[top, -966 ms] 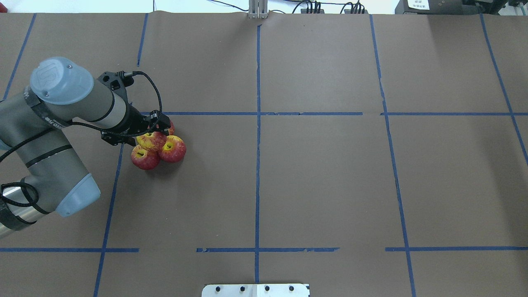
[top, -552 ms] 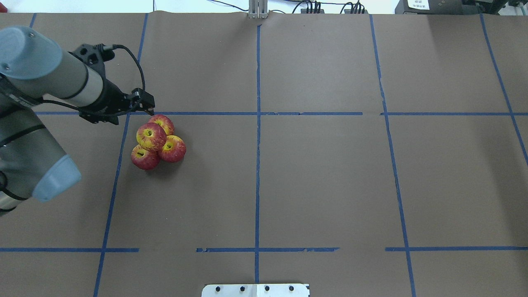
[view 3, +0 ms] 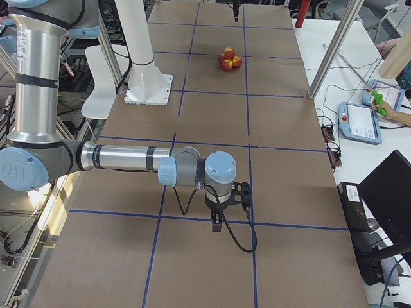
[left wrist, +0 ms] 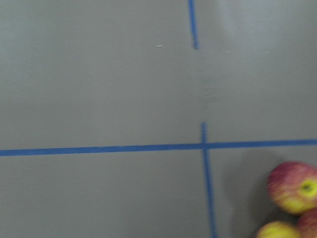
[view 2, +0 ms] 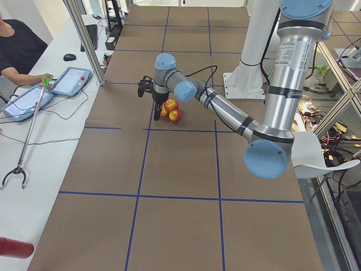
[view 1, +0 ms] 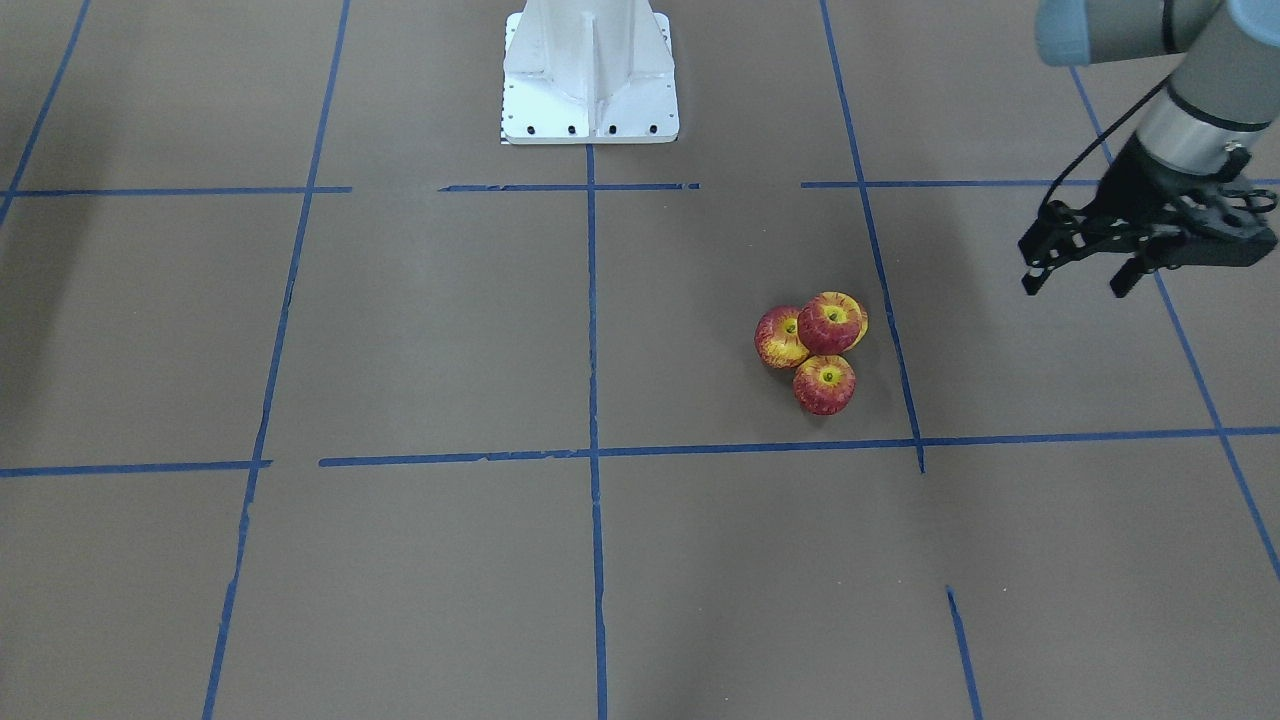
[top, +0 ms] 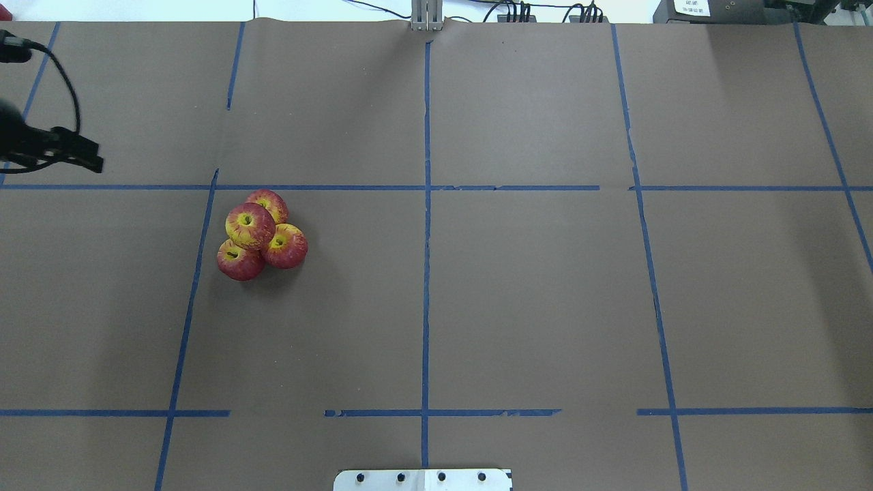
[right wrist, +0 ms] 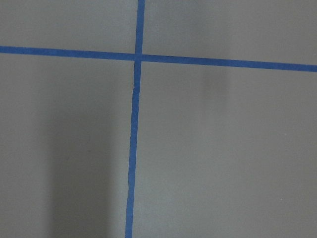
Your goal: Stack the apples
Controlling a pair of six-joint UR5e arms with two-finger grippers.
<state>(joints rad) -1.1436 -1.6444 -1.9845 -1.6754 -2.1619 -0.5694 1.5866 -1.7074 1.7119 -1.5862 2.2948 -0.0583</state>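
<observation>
Four red-yellow apples form a pile left of the table's middle. Three rest on the brown paper and the top apple sits on them. The pile also shows in the exterior left view, the exterior right view and at the lower right of the left wrist view. My left gripper is open and empty, raised and well off to the robot's left of the pile. My right gripper shows only in the exterior right view, far from the apples; it is open.
Blue tape lines cross the brown paper cover. The white robot base mount stands at the robot's edge of the table. A side desk with tablets and a person lies beyond the far edge.
My left gripper has pulled back from over the pile toward the robot's left, to the overhead view's left edge. The top apple stays on the pile.
</observation>
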